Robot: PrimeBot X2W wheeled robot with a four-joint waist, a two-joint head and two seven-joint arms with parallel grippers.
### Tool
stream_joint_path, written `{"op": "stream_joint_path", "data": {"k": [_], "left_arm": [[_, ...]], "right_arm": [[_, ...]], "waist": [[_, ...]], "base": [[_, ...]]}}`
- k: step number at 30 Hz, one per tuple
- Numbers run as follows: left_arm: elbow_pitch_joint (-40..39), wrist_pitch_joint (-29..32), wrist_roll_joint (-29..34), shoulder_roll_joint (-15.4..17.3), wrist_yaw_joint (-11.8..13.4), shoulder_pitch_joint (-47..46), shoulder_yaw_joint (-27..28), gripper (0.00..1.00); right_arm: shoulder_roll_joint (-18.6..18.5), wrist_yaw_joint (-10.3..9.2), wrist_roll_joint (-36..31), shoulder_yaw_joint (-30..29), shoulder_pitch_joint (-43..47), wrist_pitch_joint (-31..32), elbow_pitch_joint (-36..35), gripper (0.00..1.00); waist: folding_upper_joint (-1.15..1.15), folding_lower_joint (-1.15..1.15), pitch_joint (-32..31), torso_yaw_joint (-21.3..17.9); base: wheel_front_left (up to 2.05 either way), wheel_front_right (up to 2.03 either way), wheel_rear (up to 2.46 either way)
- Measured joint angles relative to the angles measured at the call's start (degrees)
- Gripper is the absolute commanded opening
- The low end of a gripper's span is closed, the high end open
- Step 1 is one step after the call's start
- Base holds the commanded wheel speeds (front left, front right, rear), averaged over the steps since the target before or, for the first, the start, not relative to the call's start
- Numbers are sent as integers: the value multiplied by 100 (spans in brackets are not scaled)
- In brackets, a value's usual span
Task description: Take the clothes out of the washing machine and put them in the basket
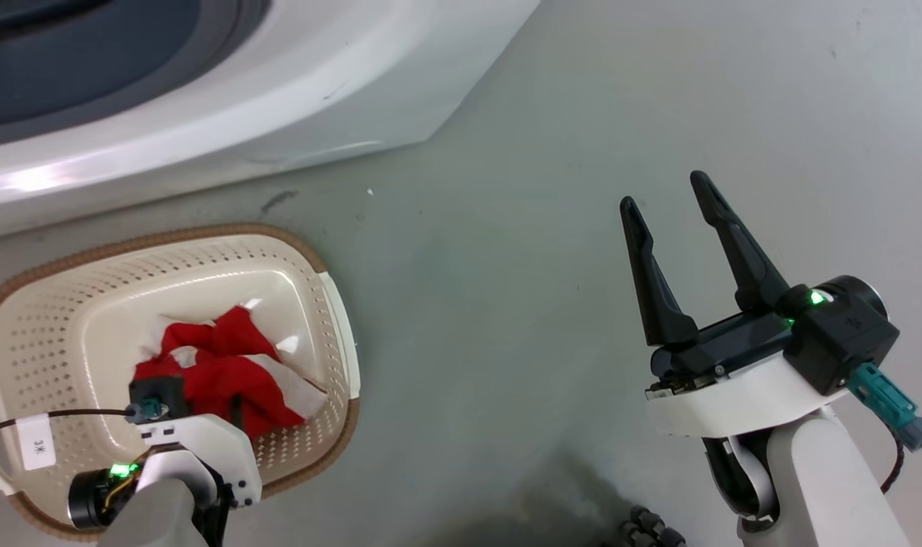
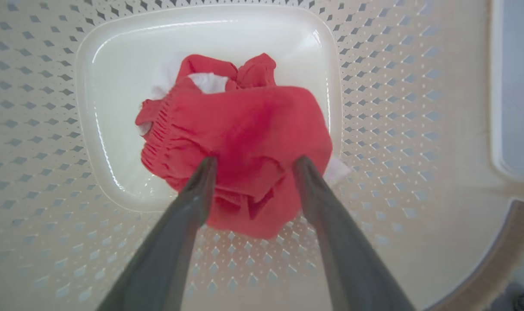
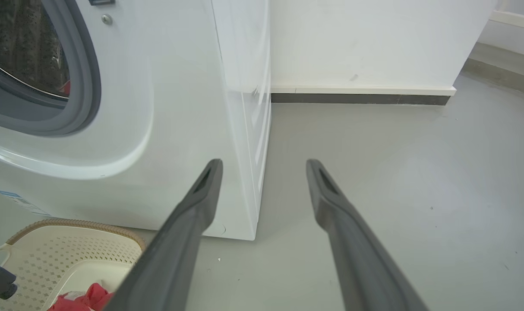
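Red clothes [image 1: 225, 365] with white patches lie bunched on the bottom of the cream basket [image 1: 263, 232], which stands on the floor before the white washing machine [image 1: 203, 114]. My left gripper [image 2: 253, 162] hangs open just above the red clothes [image 2: 244, 125], fingers straddling the heap, inside the basket [image 2: 396, 108]. My right gripper [image 1: 664, 190] is open and holds nothing over bare floor, well right of the basket. In the right wrist view that gripper [image 3: 264, 162] points at the washing machine's [image 3: 180, 129] front corner; a sliver of red [image 3: 65, 88] shows inside the porthole.
Grey floor [image 1: 506, 266] stretches to the right of the machine up to a white wall with a dark baseboard [image 3: 361, 98]. A cable with a white tag [image 1: 36, 442] runs across the basket's left side. Dark wheels of my base [image 1: 647, 528] show at the bottom.
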Motion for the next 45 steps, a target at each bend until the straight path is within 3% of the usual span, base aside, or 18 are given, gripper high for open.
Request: {"op": "stream_joint_path", "data": {"k": [8,27,39,45], "left_arm": [[-71,-12,172,-185,-86,427,-226,100],[-2571,-25,515,-658,224,1999,543,100],[-4870,-25,1171,-699,213,2332,1070,100],[-5231,-25,1329,-523,74,1985,1173,100]], "right_arm": [[2,0,-3,14,71,15,225,100],[2,0,-115,-254,855,415,240,100],[1,0,-146,-309,1081,528,108,100],[1,0,-94,-218,1072,532,86,100]], "waist": [[0,0,-786,173],[0,-2,-2627,1123],[0,-2,-2992,1547],[0,-2,-2888,1466]], "base": [[0,0,0],[0,0,0],[0,0,0],[0,0,0]]}}
